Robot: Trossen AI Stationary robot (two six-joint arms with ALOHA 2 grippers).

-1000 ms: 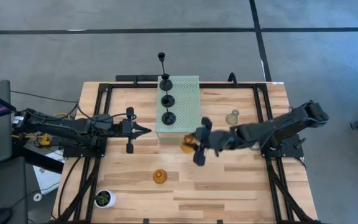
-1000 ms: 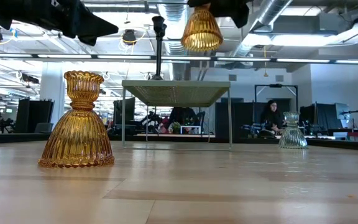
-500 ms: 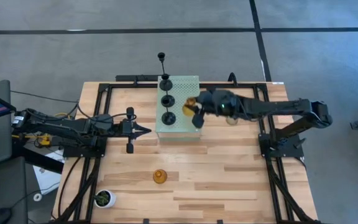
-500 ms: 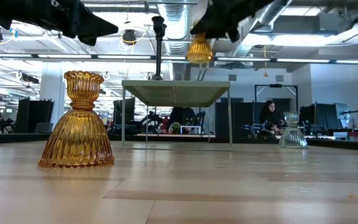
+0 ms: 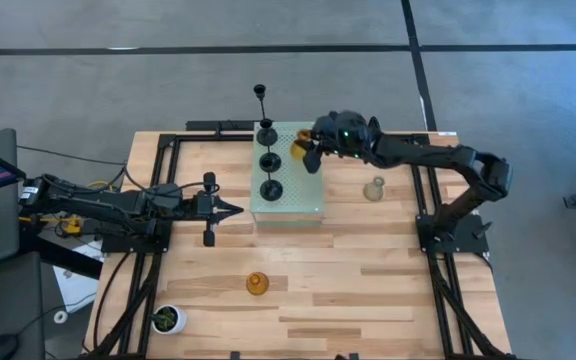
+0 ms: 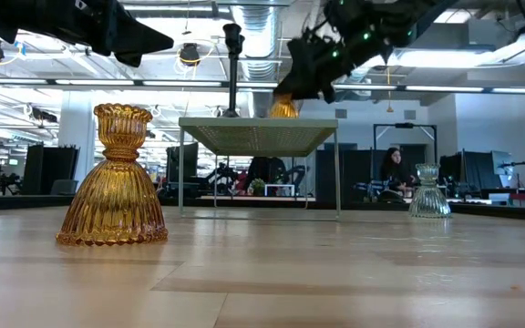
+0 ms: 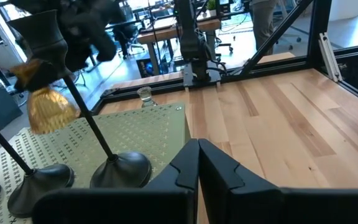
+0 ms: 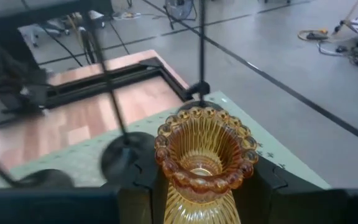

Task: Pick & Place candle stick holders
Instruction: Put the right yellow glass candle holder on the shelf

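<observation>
While the left arm is stretched high over the table's left side, its left gripper (image 5: 230,209) points at the pale green perforated block (image 5: 306,195), stopping just short of it with the fingers pressed together and nothing between them. On the block's left part stand three black candle stick holders (image 5: 269,161) in a row, their round bases on the perforated top. Near the front edge an amber holder (image 5: 257,284) stands alone on the table (image 5: 368,280), with a white pot with a plant (image 5: 167,319) at the front left corner. Farther right, the right arm reaches from its base toward the block's far right corner; the right gripper (image 5: 311,152) clasps a second amber holder (image 8: 201,163) between its fingers, upright, just above the block. A pale grey-green holder (image 5: 373,188) stands on the table right of the block.
</observation>
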